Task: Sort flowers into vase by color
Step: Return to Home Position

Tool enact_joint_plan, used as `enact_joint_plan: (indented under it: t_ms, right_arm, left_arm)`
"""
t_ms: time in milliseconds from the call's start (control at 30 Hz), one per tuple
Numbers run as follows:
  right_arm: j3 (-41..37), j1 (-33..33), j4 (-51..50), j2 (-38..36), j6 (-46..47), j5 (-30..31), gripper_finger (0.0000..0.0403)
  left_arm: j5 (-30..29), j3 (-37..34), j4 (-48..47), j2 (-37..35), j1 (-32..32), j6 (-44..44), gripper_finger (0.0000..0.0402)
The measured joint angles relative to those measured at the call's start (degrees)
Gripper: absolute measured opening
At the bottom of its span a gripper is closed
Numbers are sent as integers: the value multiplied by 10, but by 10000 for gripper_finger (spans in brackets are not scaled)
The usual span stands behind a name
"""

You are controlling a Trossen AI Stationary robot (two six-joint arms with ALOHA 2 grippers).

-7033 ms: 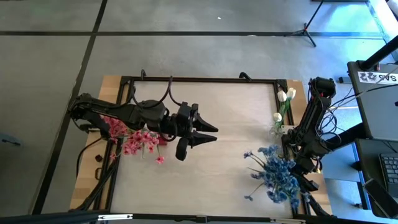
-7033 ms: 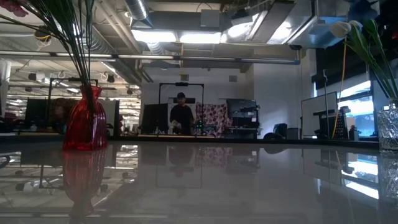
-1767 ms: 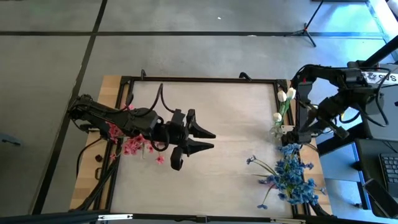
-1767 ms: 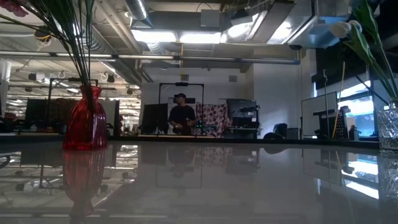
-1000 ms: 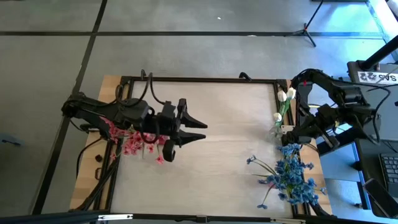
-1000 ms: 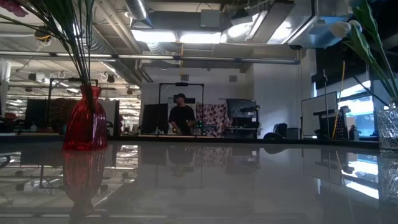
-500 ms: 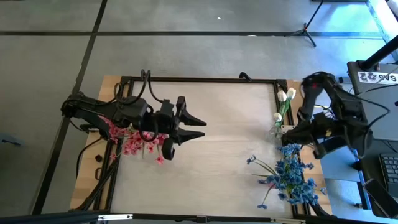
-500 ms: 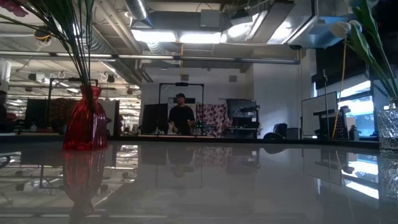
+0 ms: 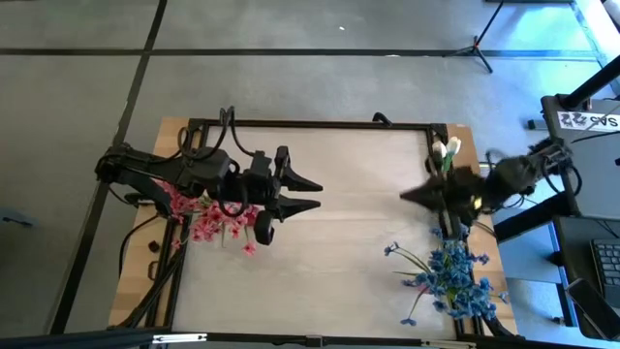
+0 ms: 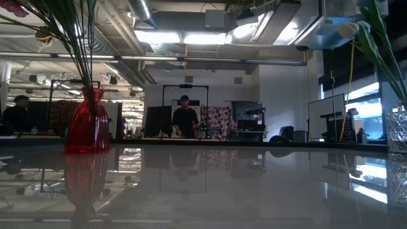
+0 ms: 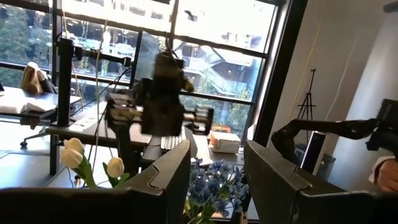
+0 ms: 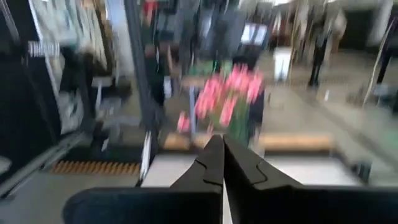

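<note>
my right gripper (image 9: 412, 196), fingers pressed together on nothing, hangs just beside the blue flowers (image 9: 450, 281), between them and the white buds (image 9: 446, 148). left gripper (image 9: 315, 194), partly open, is well apart from them, by the pink flowers (image 9: 218, 225). if i bring the right one home low, it could snag stems and topple the bunch.

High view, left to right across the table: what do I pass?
Pink flowers → left gripper, open → right gripper → white buds. The blue flowers span the last two, so they are left out.
</note>
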Motion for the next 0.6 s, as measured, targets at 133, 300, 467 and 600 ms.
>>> enact_joint_plan:
  t_ms: [133, 300, 467, 600]
  right_arm:
    - [0, -94, 104, 0, -56, -78, 1]
    - [-18, -153, 234, -24, -85, -147, 1]
    - [-148, -163, 439, -78, -86, -159, 1]
    - [-258, -163, 609, -129, -47, -184, 1]
  left_arm:
    - [0, 0, 4, 0, -1, 0, 146]
    - [0, 0, 10, 0, -11, -1, 146]
    - [0, 0, 19, 0, -26, -1, 146]
    - [0, 0, 22, 0, -36, 0, 146]
